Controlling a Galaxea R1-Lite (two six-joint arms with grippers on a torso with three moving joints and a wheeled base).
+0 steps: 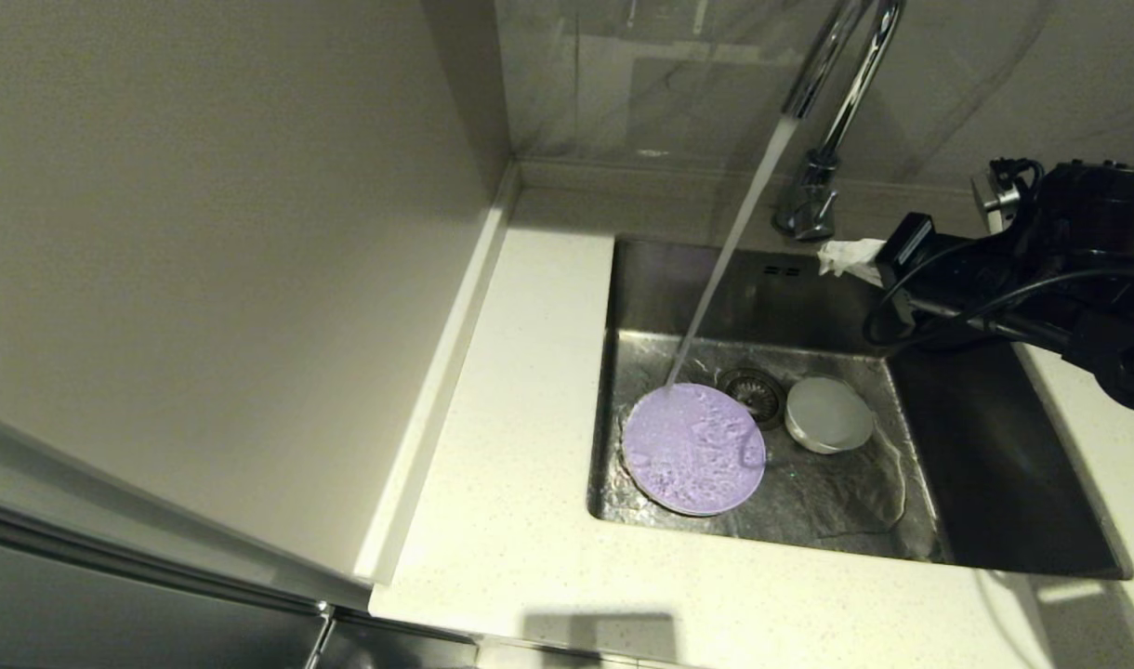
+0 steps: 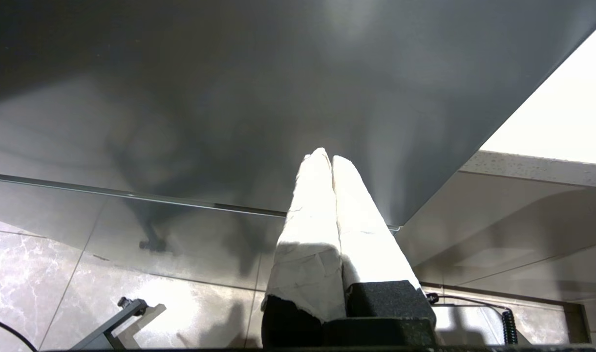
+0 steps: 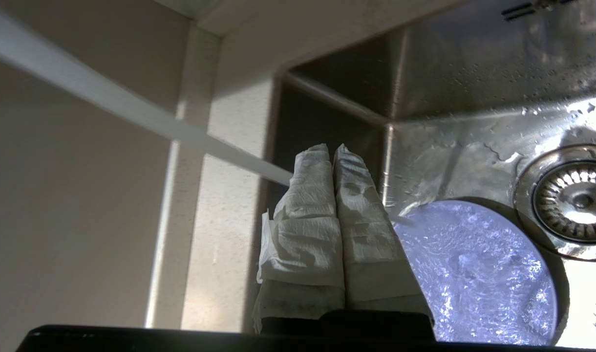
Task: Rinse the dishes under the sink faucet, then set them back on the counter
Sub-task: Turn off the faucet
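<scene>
Dishes: lavender plate (image 1: 693, 450) flat on sink (image 1: 1013, 483) floor, under the water stream (image 1: 730, 251); white bowl (image 1: 828, 414) just beside it, past the drain strainer (image 1: 753, 391).
Right gripper (image 3: 333, 149): paper-wrapped fingers pressed together, nothing held, above the sink's back-right rim, clear of both dishes.
Left gripper (image 2: 326, 157): fingers together, empty, down by the cabinet front, well away from the sink.
Faucet (image 1: 832, 111): running, behind the sink.
Counter (image 1: 520, 483): bare stretch left of the sink.

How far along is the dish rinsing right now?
Early. The faucet is running onto the lavender plate lying in the sink beside the white bowl. The right gripper hangs shut and empty above. No dish stands on the counter yet.
</scene>
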